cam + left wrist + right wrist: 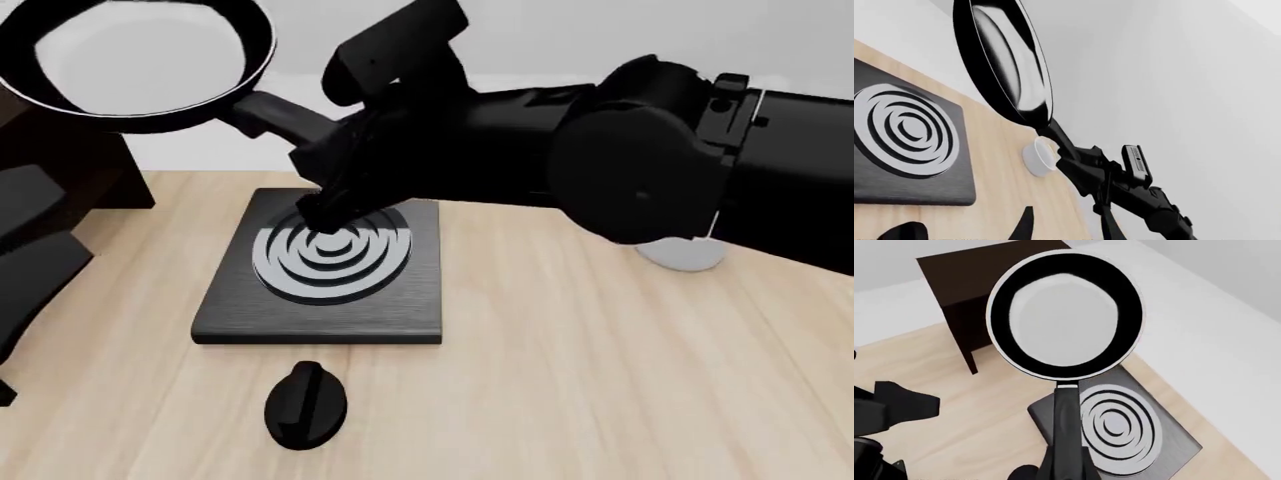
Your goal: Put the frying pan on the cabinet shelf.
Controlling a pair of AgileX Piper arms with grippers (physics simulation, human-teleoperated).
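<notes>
The frying pan [134, 60] is a round black pan with a pale glossy inside, held in the air at the far left. My right gripper [318, 150] is shut on its long black handle [1067, 425]. In the right wrist view the pan [1064, 315] hangs beside and partly over the dark brown cabinet [981, 285]. The cabinet [74, 165] stands at the table's left edge, below the pan. My left gripper [964, 232] is open and empty, low by the cabinet [34, 235]. The left wrist view shows the pan [1004, 60] tilted on edge.
A flat black stove plate with grey rings [320, 265] lies mid-table under my right arm. A black knob [307, 405] lies in front of it. A white bowl [683, 255] sits at the right, partly hidden by the arm. The tabletop [601, 380] is light wood.
</notes>
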